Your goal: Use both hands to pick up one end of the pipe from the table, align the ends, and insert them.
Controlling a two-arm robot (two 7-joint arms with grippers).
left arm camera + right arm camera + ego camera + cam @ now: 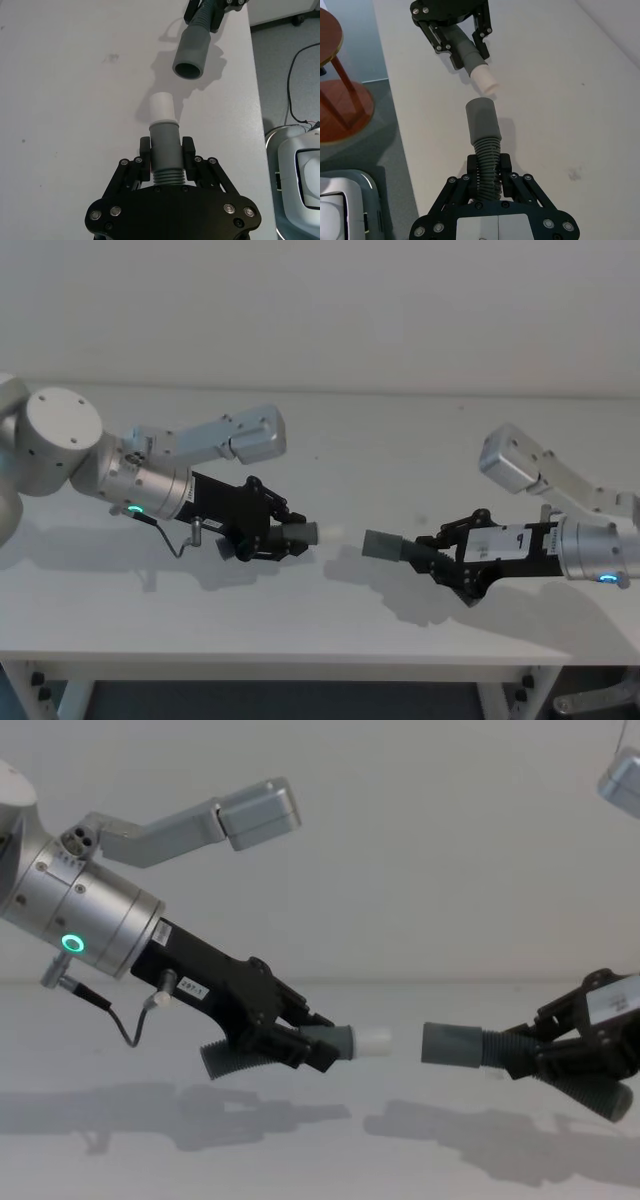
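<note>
Each claw, left (pixel 268 536) and right (pixel 447 558), grips its light, flexible ribbed pipe piece (pixel 165 145) (pixel 484 132), the left on the stiff collar, the right behind it, ends near.

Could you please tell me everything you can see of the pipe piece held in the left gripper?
The left pipe piece is dark grey plastic with a smooth collar, a ribbed section behind it and a white tip at its front end. The left gripper is shut on the collar, holding it above the table. The tip points at the open mouth of the right pipe piece, with a gap between them.
</note>
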